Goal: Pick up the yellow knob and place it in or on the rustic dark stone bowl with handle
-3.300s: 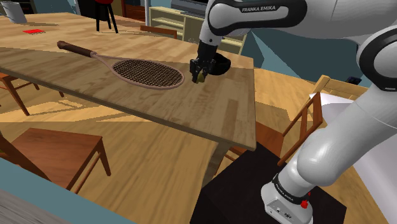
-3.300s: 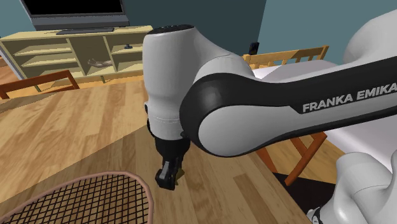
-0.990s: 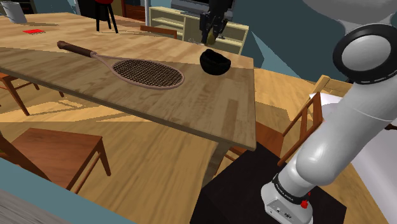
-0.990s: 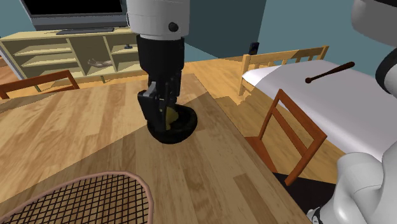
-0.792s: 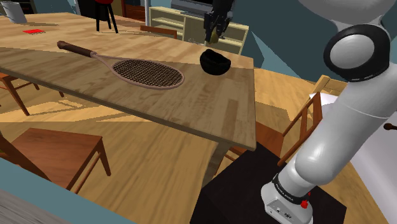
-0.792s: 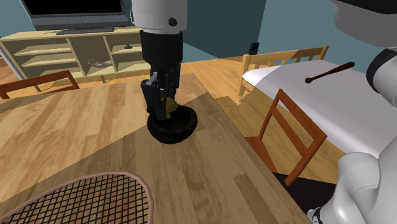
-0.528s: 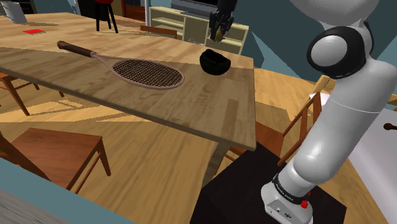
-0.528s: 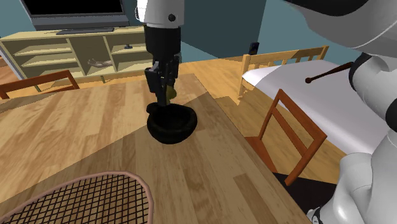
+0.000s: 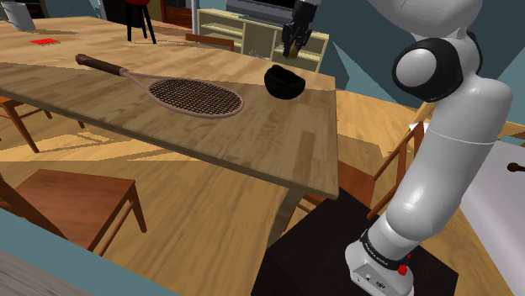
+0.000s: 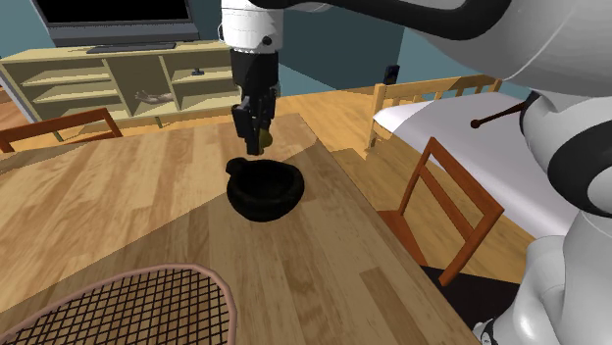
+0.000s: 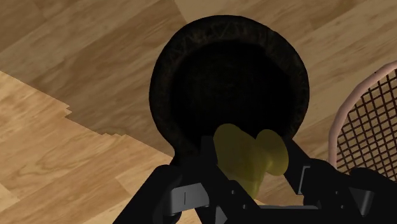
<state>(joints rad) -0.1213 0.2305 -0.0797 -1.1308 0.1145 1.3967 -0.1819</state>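
— Yellow knob point(image 11: 245, 156): where was it?

— In the air, clamped between the two black fingers of the gripper point(image 11: 251, 160). It hung over the dark stone bowl point(image 11: 167, 70), clear of the rim and touching nothing but the fingers.

— So the claw was closed on it?

— Yes. In the wrist view the fingers pressed it from both sides, with the bowl's dark hollow just beyond.

— And the scene from the shoulder view, front to back?

— Nearest stood a brown wooden chair point(image 9: 80, 198), then the long wooden table point(image 9: 252, 139). On it lay a racket point(image 9: 195, 97), strung head toward the bowl and dark handle pointing off to that view's left. The bowl sat near the table's far corner, apart from the racket. The gripper hung above it.

— What about the second exterior view?

— The bowl's short handle stuck out on that view's left. The knob hung over the far rim. Behind the table stood a pale shelf unit point(image 10: 108, 73) with a television point(image 10: 108, 20) on top.
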